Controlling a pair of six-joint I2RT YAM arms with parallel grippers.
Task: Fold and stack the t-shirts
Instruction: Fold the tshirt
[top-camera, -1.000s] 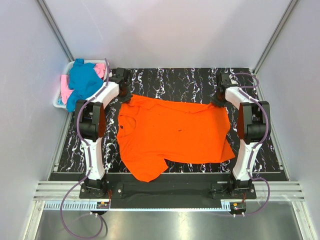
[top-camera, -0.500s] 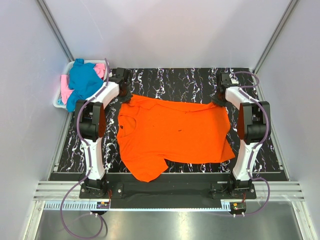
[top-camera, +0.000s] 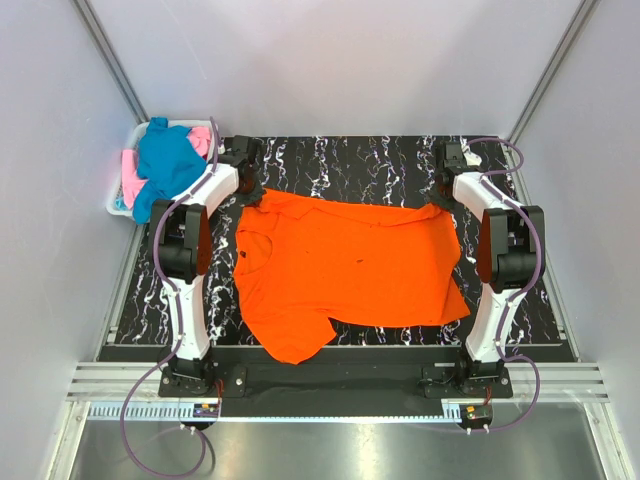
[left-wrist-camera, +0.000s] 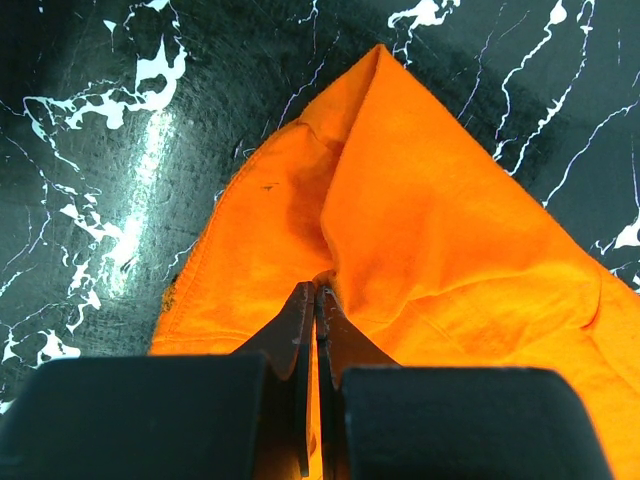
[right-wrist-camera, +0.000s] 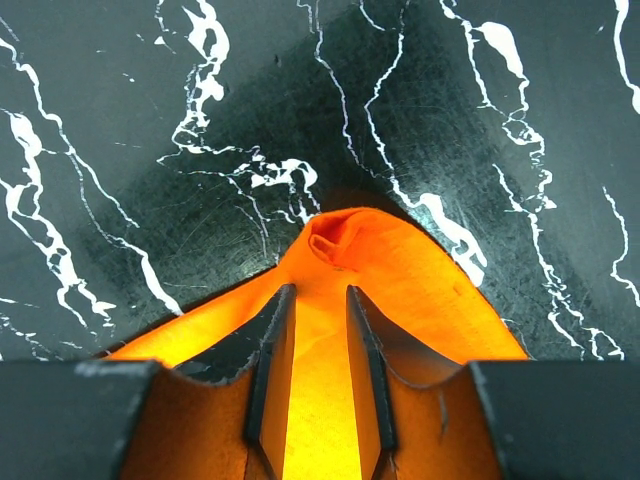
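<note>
Orange t-shirt (top-camera: 350, 270): soft matt cloth, fine weave, shallow creases, a few small dark specks.
Table (top-camera: 350, 160) under the orange t-shirt: black with white marble-like veining, smooth, semi-gloss; it throws back a pale glare beside the shirt's corner.
Left tool (left-wrist-camera: 315, 300) and right tool (right-wrist-camera: 320, 340), at the orange t-shirt's far corners: black, matt, plastic by the look.
Teal t-shirt (top-camera: 165, 160) and pink t-shirt (top-camera: 132, 185), off the orange t-shirt's collar end: matt crumpled cloth.
Basket (top-camera: 118, 205) holding them: white plastic.

A black tabletop (top-camera: 340, 160) veined with white carries one orange t-shirt (top-camera: 350, 270), spread wide across its middle, collar toward the left, one sleeve drooping over the near edge, both far corners puckered into peaks.
</note>
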